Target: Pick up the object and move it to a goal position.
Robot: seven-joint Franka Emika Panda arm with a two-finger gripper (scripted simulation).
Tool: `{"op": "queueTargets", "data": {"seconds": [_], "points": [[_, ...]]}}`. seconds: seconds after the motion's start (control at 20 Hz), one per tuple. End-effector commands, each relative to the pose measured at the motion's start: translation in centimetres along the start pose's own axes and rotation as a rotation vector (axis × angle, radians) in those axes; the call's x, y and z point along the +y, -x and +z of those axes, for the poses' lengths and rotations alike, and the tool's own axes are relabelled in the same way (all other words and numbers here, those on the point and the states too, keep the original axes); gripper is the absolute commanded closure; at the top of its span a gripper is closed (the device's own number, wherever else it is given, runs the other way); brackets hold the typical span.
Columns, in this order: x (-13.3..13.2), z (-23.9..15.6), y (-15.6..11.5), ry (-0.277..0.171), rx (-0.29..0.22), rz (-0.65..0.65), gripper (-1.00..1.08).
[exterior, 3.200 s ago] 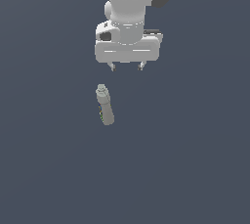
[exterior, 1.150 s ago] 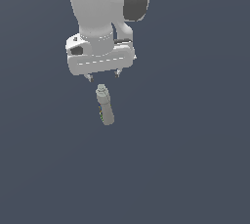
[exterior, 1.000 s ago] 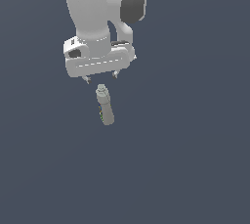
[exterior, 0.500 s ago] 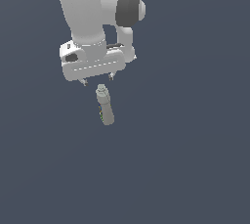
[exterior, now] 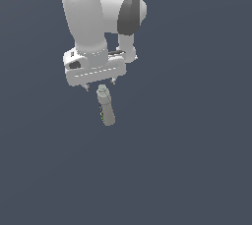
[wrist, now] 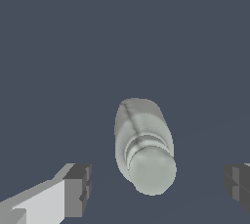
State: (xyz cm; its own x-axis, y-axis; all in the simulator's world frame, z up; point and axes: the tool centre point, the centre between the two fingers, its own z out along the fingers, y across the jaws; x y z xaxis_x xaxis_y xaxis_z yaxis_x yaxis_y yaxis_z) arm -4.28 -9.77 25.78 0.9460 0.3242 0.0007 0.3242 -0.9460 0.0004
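Bottle-wise, quick rundown, biggest stuff first: the dark grey floor filled everything, plain and flat. Over it hung the white arm with a dark patch at its elbow, its wrist block tilted a bit. The gripper sat right above the bottle's capped end, jaws spread wide with nothing between the fingers but air; no contact that I could see. The bottle stood on the floor, cap toward the gripper, with tiny green marks on one side. In the wrist view the bottle showed cap-first, between the two fingers.
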Motion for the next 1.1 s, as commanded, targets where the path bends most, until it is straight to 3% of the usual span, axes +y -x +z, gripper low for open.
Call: {"op": "queueTargets", "data": {"seconds": [0.0, 0.35, 0.4, 1.05], "points": [[0.0, 1.2, 0.1, 0.0, -0.001, -0.001, -0.92], [0.0, 2.8, 0.0, 0.0, -0.001, -0.002, -0.92], [0.0, 2.8, 0.0, 0.0, -0.001, -0.002, 1.08], [0.0, 2.3, -0.1, 0.001, 0.002, -0.003, 1.08]]}}
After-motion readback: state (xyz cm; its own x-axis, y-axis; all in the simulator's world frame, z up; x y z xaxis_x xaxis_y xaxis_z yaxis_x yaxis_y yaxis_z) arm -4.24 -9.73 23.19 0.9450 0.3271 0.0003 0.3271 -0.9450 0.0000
